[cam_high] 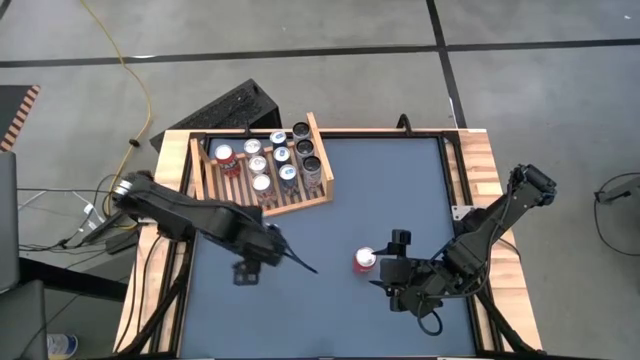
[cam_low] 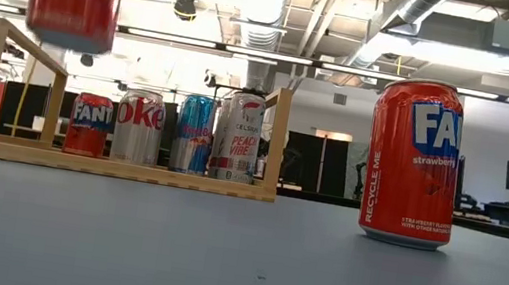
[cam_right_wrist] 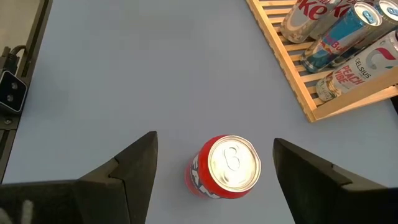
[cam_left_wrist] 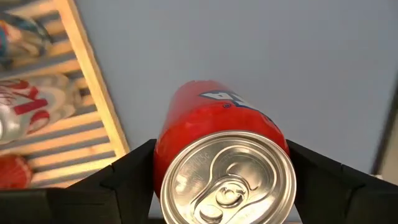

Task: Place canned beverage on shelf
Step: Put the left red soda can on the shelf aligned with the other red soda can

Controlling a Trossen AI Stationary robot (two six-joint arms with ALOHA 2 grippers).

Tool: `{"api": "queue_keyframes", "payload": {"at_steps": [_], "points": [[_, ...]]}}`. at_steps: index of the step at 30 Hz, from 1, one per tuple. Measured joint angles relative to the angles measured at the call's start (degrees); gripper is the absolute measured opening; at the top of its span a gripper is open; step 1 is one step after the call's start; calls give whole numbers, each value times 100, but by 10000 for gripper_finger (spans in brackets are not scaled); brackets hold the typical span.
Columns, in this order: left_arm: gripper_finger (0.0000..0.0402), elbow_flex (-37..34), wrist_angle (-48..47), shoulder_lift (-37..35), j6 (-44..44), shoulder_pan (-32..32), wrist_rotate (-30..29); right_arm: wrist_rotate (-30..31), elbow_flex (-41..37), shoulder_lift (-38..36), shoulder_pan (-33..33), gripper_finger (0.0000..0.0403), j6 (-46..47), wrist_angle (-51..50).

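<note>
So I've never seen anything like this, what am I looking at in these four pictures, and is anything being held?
Two robot arms work at a blue table. One picture looks down from overhead, one sits at table height, and two come from cameras on the arms' wrists. The left gripper holds a red can lifted off the table, near the wooden shelf, which already has cans standing on it. The right gripper is open, its fingers still above and short of a second red Fanta can that stands upright on the table, not gripped.

Black ridged box [cam_high: 236,104] just behind the table [cam_high: 400,190]; yellow cable [cam_high: 128,70] across the floor.
</note>
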Motion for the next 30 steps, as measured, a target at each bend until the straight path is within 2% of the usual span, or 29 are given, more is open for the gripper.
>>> {"api": "queue_keyframes", "payload": {"at_steps": [9,14,24,30], "points": [[281,-991,-57,-1806,-536,340,-370,3,0,0,-60,291,0,0],[281,-1549,-368,-2295,-611,864,-401,-1,0,0,-201,291,0,-3],[281,-1735,-158,-2332,1124,2601,-528,-6,0,0,-415,291,0,-43],[281,-1746,108,-2328,2252,4014,-91,-23,0,0,-407,291,-2,-66]]}}
